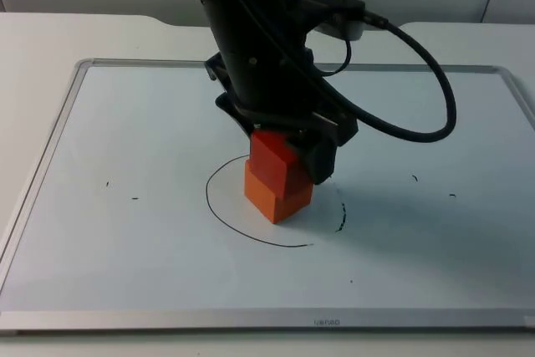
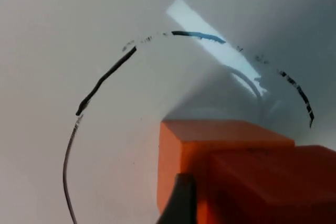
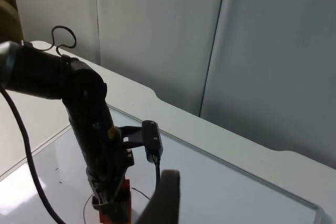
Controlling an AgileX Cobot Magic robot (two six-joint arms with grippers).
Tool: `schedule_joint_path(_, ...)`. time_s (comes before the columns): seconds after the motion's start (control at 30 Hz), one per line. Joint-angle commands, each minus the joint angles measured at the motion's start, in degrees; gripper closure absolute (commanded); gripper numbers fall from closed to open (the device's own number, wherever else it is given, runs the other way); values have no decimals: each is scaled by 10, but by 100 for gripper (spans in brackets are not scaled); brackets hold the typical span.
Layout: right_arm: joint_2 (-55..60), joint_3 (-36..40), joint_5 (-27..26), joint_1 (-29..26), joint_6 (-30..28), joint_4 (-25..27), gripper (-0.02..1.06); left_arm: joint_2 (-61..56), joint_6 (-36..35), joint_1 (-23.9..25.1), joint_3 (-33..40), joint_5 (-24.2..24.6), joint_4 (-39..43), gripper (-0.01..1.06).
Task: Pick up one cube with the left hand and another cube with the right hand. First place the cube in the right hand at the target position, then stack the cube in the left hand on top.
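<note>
A: Fig. legend, top view. What is the left gripper (image 1: pixel 288 150) doing?

B: It is standing over the hand-drawn black circle (image 1: pixel 219 206) on the white whiteboard surface (image 1: pixel 125 248), w/ its fingers pinching the upper, red-orange cube (image 1: pixel 274 156). That cube is sitting on the lower, orange cube (image 1: pixel 274 194), turned a little relative to it, the two touching.

A: And where is the stack lying?

B: Inside the circle, near its middle. The lower cube is resting flat on the board.

A: Left wrist view?

B: Same pair close up: lower cube (image 2: pixel 210 145) w/ the upper cube (image 2: pixel 273 182) on top, a black fingertip (image 2: pixel 179 203) lying against the cubes' side. The circle's line (image 2: pixel 100 82) is curving round them.

A: The right gripper?

B: The right arm is waiting high, well apart from the stack. One dark fingertip (image 3: pixel 163 198) is showing in its wrist view; whether the fingers are spread or pressed together I cannot tell. From there the left arm (image 3: pixel 89 124) is reaching down to the cubes (image 3: pixel 116 208), w/ the grey partition wall (image 3: pixel 236 51) behind.
</note>
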Motion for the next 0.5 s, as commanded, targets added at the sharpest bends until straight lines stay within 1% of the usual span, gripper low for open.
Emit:
schedule_joint_path(0.0, 0, 3, -7, 3, 2, -1, 23, -12, 0, -2, -1, 1, -2, 31)
schedule_joint_path(0.1, 0, 3, -7, 3, 2, -1, 23, -20, 1, -2, -1, -7, -2, 31)
schedule_joint_path(0.23, 0, 3, -7, 3, 2, -1, 23, -36, 1, -2, -7, -2, -2, 31)
schedule_joint_path(0.33, 0, 3, -7, 3, 2, -1, 23, -60, 1, -2, -39, 31, -3, 31)
schedule_joint_path(0.37, 0, 3, -7, 3, 2, -1, 23, -60, 1, -2, -39, 31, -3, 31)
schedule_joint_path(0.47, 0, 3, -9, 3, 2, -1, 23, -89, -3, -3, -77, 69, -16, 31)
